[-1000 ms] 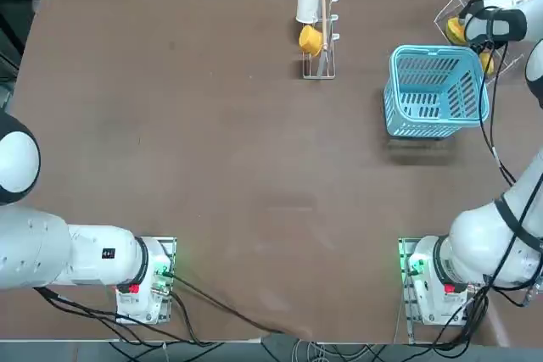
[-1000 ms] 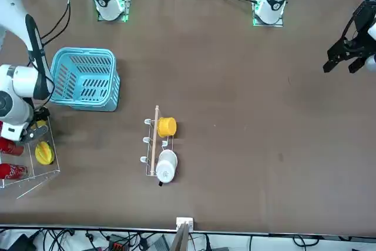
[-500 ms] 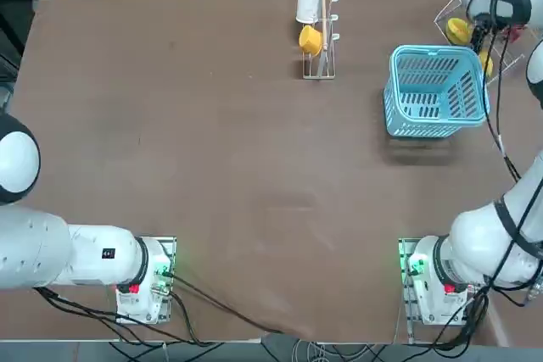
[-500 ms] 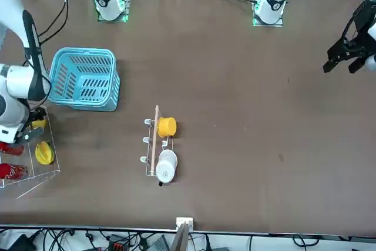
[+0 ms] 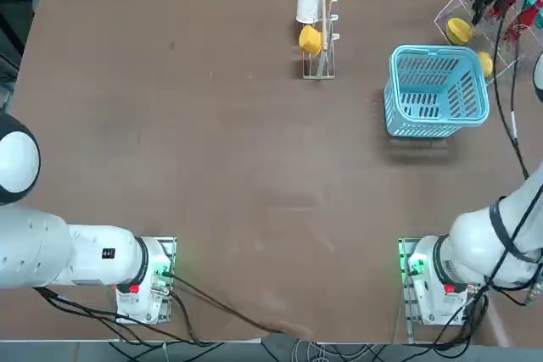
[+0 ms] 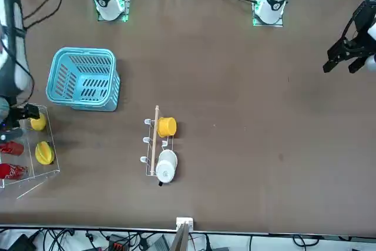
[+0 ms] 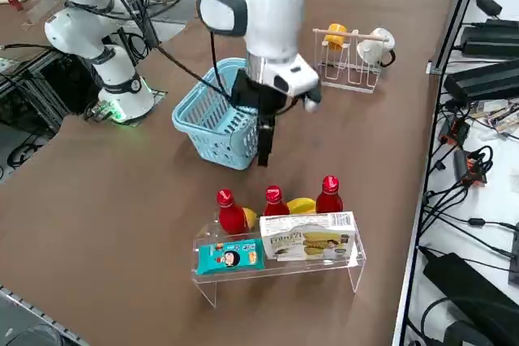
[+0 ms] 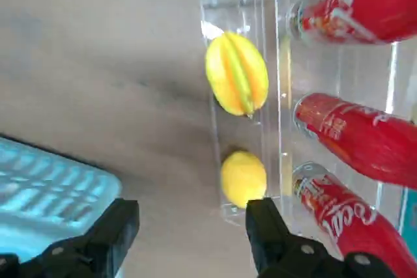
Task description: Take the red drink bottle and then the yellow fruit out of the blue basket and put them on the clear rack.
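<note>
Open right gripper (image 8: pixel 194 216) near the clear rack (image 7: pixel 284 270).
Red drink bottles (image 8: pixel 355 138) lie on the rack at the scene's far right; the yellow fruit (image 8: pixel 244 179) sits on its left side, the blue basket (image 5: pixel 434 91) nearer on the counter (image 5: pixel 254 167).

Other small things at far side.
The wire stand (image 5: pixel 323 14) on the counter (image 5: pixel 212 167) holds a white cup (image 5: pixel 308 6) and a yellow cup (image 5: pixel 310 40); at right are starfruit (image 8: pixel 236 73), teal packet (image 7: pixel 230 256), white box (image 7: pixel 308 237).
</note>
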Controlling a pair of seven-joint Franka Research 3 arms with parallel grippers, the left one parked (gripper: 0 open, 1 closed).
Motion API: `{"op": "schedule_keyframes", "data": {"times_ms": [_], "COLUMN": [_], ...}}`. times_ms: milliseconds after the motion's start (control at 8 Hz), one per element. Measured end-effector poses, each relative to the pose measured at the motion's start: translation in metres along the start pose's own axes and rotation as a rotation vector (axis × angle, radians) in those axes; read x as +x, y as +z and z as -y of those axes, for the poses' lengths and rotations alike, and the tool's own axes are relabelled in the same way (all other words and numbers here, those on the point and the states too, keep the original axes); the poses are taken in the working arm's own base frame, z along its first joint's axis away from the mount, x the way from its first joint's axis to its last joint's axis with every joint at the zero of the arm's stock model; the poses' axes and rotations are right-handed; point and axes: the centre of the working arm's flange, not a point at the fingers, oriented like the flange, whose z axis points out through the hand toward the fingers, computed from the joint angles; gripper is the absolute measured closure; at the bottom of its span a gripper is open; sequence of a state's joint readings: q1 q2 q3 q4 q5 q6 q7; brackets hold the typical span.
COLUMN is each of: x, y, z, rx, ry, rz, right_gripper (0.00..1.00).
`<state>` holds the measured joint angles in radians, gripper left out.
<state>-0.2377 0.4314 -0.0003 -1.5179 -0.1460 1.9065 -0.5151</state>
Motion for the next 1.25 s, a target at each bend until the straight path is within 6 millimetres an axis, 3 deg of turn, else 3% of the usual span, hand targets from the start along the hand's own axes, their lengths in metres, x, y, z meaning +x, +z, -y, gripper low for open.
{"op": "schedule_keyframes", "data": {"times_ms": [375,750,1000,1250], "x": [-0.013,-0.023,-0.037,-0.045], "y": [-0.074,-0.156,-0.190,-0.207], "z": [0.026,0.097,0.123,0.148], "rx": [0.085,0.090,0.089,0.090], "ry": [0.100,0.186,0.223,0.266], "rz": [-0.091,-0.099,-0.103,-0.106], "right_gripper": [0.00,0.00,0.00,0.00]}}
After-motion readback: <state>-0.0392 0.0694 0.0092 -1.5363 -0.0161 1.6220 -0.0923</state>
